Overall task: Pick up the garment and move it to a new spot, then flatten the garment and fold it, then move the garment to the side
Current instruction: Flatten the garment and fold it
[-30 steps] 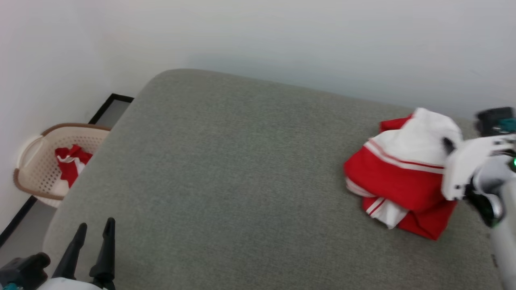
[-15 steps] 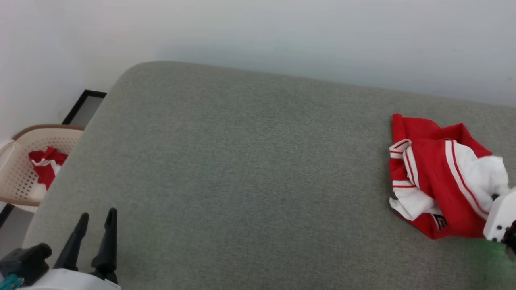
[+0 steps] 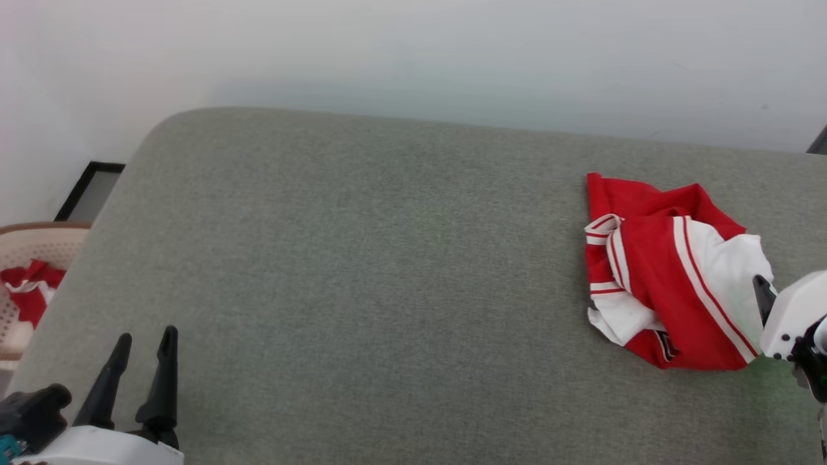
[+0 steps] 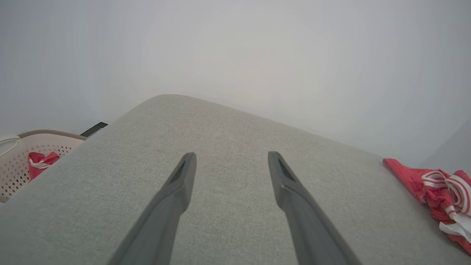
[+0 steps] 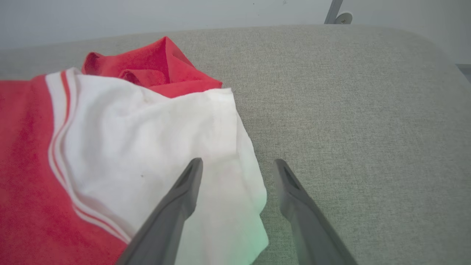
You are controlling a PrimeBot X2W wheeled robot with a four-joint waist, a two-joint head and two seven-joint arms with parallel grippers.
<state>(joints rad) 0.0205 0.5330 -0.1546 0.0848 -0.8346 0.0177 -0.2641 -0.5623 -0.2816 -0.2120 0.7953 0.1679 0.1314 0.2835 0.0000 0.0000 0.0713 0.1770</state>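
**Both grippers open, garment bunched at the right of the cushion**

You have the garment (image 3: 672, 278) lying in a crumpled heap on the grey upholstered surface (image 3: 387, 258), well over to the robot's right and close to the far edge by the pale wall (image 3: 413, 51); red body cloth sits at the bottom and back of the heap, a white sleeve with red-and-white striped trim lies on top, and a small patch of dark print shows at the near lower edge.

Your right gripper (image 5: 238, 161) stands with its two dark fingers spread apart and clamps nothing; in the right wrist view one finger lies over the white sleeve, the other over bare grey fabric, and the sleeve's edge runs between them; whether the fingers touch the cloth, you cannot tell from these views.

Your left gripper (image 3: 147, 333) is also spread wide and empty, low at the near left of the surface, well apart from the garment.

Off the left edge of the surface stands a cream perforated basket (image 3: 32, 242) with a brown rim; another red-and-white cloth (image 3: 29, 290) lies inside it.
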